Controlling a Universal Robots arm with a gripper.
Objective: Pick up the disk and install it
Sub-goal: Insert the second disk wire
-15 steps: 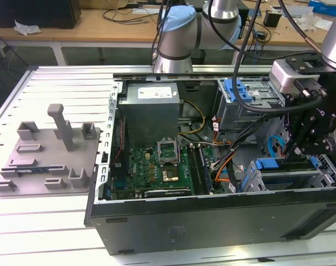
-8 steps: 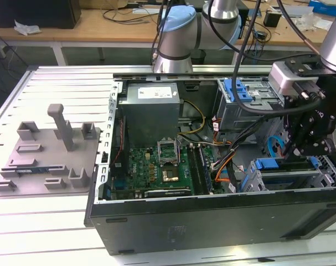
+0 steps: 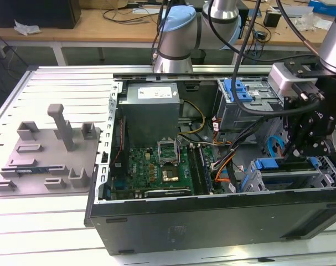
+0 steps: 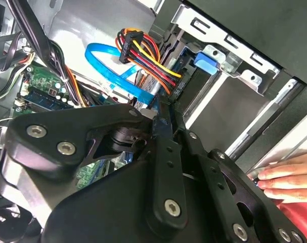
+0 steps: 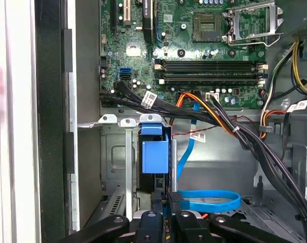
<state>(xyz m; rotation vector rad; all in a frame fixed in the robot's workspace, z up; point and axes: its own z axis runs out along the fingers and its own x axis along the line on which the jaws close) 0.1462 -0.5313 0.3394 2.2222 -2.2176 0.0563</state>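
Black gripper (image 3: 310, 145) low over the metal drive cage (image 3: 284, 178), fingers pressed onto the blue-framed disk (image 5: 154, 152) standing in its slot, blue ribbon cable (image 5: 206, 200) and orange-yellow wire bundle (image 4: 145, 55) crowding alongside, a hand (image 4: 290, 177) near the case edge.

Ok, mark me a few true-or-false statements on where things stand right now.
1. The hand hangs over the drive cage at the exterior view's right end of the computer case. True.
2. The grey holder sits inside the case. False: it lies on the table outside, at the exterior view's left.
3. A person's fingers rest by the case in the second wrist view. True.
4. The case is closed. False: it is open, with the motherboard exposed.
5. A flat blue cable lies near the hand. True.
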